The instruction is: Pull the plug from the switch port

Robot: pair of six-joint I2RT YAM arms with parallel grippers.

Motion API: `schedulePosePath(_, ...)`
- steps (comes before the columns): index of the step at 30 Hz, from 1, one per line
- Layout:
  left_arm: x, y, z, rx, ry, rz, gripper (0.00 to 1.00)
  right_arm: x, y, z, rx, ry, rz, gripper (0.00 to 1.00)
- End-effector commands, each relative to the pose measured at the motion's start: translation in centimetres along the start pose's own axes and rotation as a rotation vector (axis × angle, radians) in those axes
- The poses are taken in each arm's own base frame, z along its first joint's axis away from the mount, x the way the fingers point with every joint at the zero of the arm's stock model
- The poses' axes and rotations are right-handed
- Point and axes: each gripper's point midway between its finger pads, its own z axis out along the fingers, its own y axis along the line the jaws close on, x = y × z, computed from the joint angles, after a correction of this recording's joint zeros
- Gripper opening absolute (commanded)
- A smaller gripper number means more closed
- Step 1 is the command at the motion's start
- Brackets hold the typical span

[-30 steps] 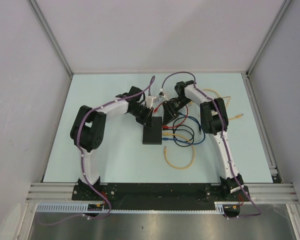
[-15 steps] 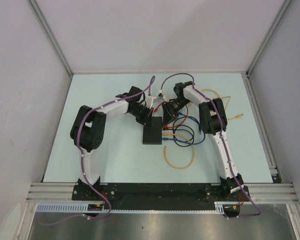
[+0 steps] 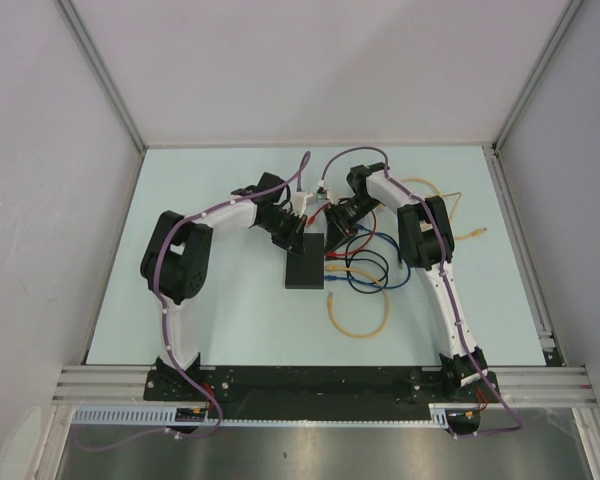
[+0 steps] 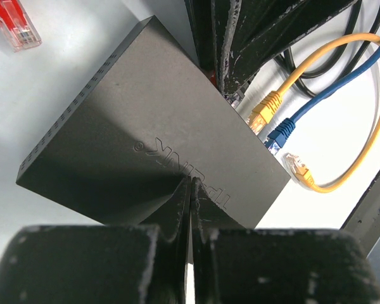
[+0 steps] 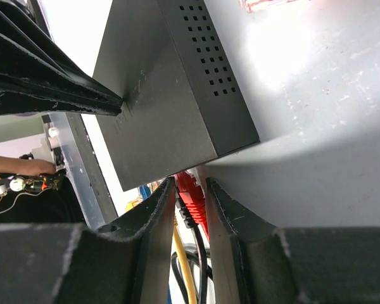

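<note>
So the switch (image 3: 304, 266) lies flat about mid-bench, its long side running near to far. The left gripper (image 4: 190, 185) is clamped fully together with nothing between the fingers, and its tips are planted on the switch's top near the embossed logo. The right gripper (image 5: 189, 185) comes in at the switch's right edge, where the ports are, with its fingers closing around the red plug (image 5: 191, 197). That plug sits right at the switch's edge, but it's hard to tell if it's seated in the port. Just beside it, a yellow plug (image 4: 264, 115) and a blue plug (image 4: 280, 133) butt against the same edge. Their cables loop off toward the bench's right edge. A loose red connector (image 4: 16, 25) lies on the bench, apart from the switch.
</note>
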Motion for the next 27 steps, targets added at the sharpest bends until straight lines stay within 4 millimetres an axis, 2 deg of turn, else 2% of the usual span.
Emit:
schedulePosePath(1, 5.7, 3.8, 1.6, -0.144, 0.184, -0.033, 0.02, 2.0, -4.7, 2.0, 0.135, 0.093, -0.023, 0.31)
schedulePosePath(8, 5.7, 3.8, 1.6, -0.143, 0.183, -0.031, 0.02, 2.1, -5.1, 2.2, 0.155, 0.1, -0.012, 0.33)
schedulePosePath(17, 5.8, 3.7, 1.7, -0.144, 0.19, -0.028, 0.02, 2.0, -6.0, 2.2, 0.208, 0.103, 0.013, 0.27)
schedulePosePath(27, 5.9, 3.6, 2.0, -0.143, 0.197, -0.024, 0.02, 1.9, -6.0, 2.1, 0.218, 0.103, -0.001, 0.07)
